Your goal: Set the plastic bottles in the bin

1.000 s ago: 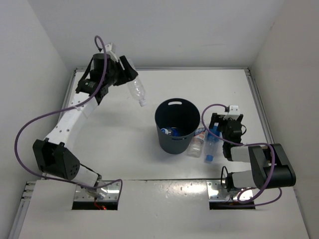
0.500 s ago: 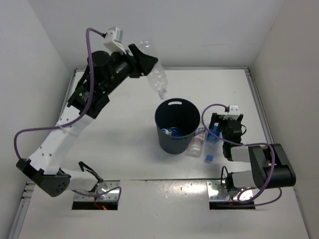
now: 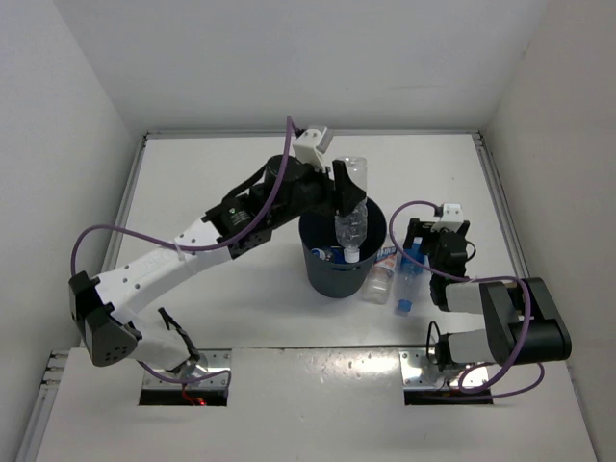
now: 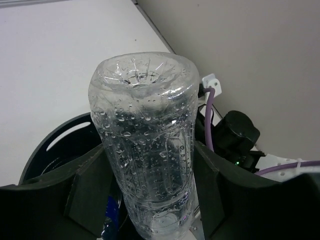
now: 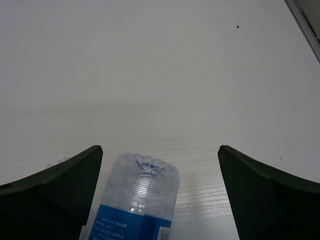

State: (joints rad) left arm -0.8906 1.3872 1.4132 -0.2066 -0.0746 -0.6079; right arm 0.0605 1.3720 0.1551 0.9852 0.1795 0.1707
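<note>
Held bottle (image 3: 352, 219) hangs cap-down over the bin (image 3: 330, 281), neck already below the rim line, right of centre in the opening. Left tool (image 3: 339, 192) is pinching it mid-body, base pointing up. One bottle in the bin (image 3: 327, 256) already. Two loose bottles (image 3: 383, 276) lie on the bench (image 3: 231, 289) just right of the bin, the nearer one looks to be touching its wall.

Risks as I see them:
- Bottle sits off-centre. If it swings on release, the base could catch the right rim and tip out.
- Bin looks light. A low arm could nudge it into the loose bottles and roll them.
- Body is thin and beaded with droplets, so the grip could slip early. Harmless here, since it is above the opening.

Views:
- Left wrist shows what the top one can't: left tool (image 4: 150, 182) fingers (image 4: 90, 187) pressed on both sides of the held bottle (image 4: 145, 135), walls not visibly crushed, bin slot handle below left.
- Right wrist: right tool (image 5: 160, 150) spread wide, a blue-label bottle (image 5: 142, 195) lying between the fingers, touching neither.
- Only the top view shows bottle against rim, plus the count.
</note>
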